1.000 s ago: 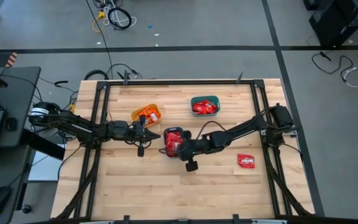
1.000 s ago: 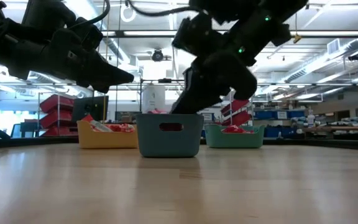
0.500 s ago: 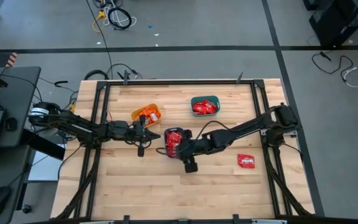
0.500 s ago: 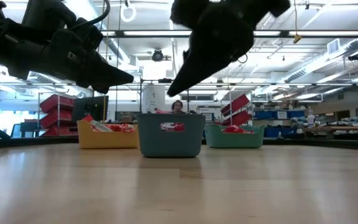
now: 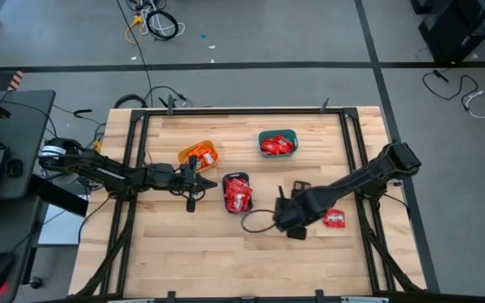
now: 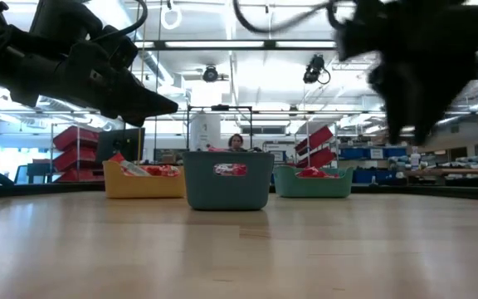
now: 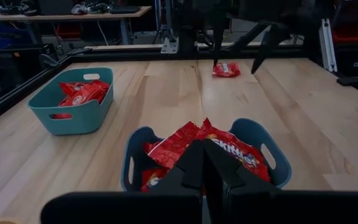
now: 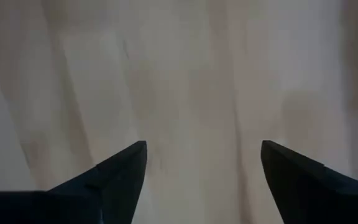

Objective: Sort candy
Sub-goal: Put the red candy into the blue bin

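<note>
One loose red candy packet (image 5: pixel 333 218) lies on the bare bench (image 5: pixel 192 252) near the right side, apart from the sorted candy in the blue bin (image 5: pixel 237 194), the teal bin (image 5: pixel 277 142) and the yellow bin (image 5: pixel 198 155). The right gripper (image 5: pixel 286 217) sits just beside that packet, fingers spread wide and empty — probably positioned to collect it. The left gripper (image 5: pixel 194 178) waits between the yellow and blue bins, fingers closed. Bin contents beneath the top layer are hidden.

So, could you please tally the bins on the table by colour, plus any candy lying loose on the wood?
Yellow bin: 1
Teal bins: 2
Loose red packet on the table: 1
Total: 4
</note>
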Controlling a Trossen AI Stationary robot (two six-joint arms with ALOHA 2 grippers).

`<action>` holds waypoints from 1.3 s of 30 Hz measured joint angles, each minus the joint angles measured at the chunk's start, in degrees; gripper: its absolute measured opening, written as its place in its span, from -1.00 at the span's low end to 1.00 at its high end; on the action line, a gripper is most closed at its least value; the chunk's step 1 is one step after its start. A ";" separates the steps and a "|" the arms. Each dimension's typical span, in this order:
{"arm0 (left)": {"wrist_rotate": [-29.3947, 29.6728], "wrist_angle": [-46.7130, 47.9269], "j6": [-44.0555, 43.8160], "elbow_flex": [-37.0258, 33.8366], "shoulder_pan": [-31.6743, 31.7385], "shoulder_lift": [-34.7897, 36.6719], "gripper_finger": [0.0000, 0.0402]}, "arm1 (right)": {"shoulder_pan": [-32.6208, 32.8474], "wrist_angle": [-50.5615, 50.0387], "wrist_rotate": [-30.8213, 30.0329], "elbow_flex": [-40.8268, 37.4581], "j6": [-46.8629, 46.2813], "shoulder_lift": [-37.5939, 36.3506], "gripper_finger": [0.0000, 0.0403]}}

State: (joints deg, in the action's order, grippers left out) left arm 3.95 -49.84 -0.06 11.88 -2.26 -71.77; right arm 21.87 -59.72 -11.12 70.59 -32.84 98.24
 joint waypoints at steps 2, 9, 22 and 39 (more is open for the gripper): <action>0.00 0.09 -0.24 0.00 0.02 -0.01 -0.98 | 0.84 -1.50 2.16 -1.96 -2.72 -0.18 0.50; 0.00 0.16 -0.41 0.00 0.01 0.00 -0.98 | 3.03 -1.69 7.96 -11.41 -9.19 -1.22 0.46; 0.00 0.09 -0.46 0.00 0.00 0.00 -0.98 | 9.08 5.77 13.16 -21.98 -22.68 -9.31 0.25; 0.00 -0.02 -0.48 -0.02 0.00 0.00 -0.98 | 12.68 10.29 14.53 -26.58 -25.02 -9.35 -0.96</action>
State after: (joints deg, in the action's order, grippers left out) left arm 3.94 -49.86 -0.54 11.86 -2.26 -71.77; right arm 34.54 -49.43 3.41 44.01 -57.86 88.88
